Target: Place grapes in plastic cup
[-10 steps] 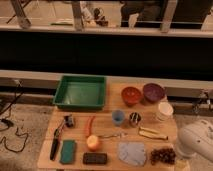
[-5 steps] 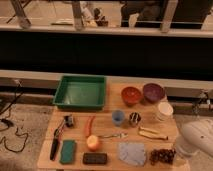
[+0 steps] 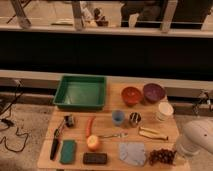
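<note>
Gripper (image 3: 174, 158) has pinched shut since a second ago, while the arm (image 3: 200, 137) is barely shifting. It's sitting low at the table's (image 3: 47, 156) front right corner, closed up right at the right end of the grapes (image 3: 159, 156). The arm's white bulk is covering most of it, so I can't tell if it's actually got hold of them. The arm is also getting cut off by the right edge.

The grapes are lying on the table just right of a grey cloth (image 3: 132, 152). The blue cup (image 3: 118, 117) is standing mid-table, just left of the metal cup (image 3: 134, 119) and well apart from the grapes.

Counting: three cups including the white cup (image 3: 164, 111), two bowls (orange bowl (image 3: 131, 95), purple bowl (image 3: 153, 92)), one green tray (image 3: 80, 92), one apple (image 3: 93, 142). A few small bits on the left are too murky to name.

Everything's sitting on a wooden table, with a dark wall behind, railings above and cables (image 3: 12, 125) trailing on the floor at left.
</note>
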`<state>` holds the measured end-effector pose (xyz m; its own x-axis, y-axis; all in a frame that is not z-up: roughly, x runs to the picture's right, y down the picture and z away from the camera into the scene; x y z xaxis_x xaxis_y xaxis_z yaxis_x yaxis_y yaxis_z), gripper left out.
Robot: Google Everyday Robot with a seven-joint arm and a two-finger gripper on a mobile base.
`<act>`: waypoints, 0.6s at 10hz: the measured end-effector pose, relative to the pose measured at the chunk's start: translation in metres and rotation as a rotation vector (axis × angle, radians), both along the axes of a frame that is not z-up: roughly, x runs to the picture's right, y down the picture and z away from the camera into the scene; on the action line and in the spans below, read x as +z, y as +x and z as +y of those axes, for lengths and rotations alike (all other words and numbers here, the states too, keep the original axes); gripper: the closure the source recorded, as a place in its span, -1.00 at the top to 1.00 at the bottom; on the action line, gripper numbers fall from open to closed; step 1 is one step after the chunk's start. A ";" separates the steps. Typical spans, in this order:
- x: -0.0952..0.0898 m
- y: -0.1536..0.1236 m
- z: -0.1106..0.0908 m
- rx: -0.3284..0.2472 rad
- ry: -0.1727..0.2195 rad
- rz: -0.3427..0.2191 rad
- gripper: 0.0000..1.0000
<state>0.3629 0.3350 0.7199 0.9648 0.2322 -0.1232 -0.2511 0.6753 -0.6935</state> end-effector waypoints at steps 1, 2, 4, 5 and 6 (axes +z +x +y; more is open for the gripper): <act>-0.003 -0.004 -0.005 0.019 -0.005 -0.026 -1.00; -0.007 -0.009 -0.011 0.028 -0.002 -0.049 -1.00; -0.022 -0.021 -0.026 0.042 0.013 -0.103 -1.00; -0.026 -0.026 -0.031 0.041 0.020 -0.121 -1.00; -0.029 -0.030 -0.034 0.036 0.027 -0.133 -1.00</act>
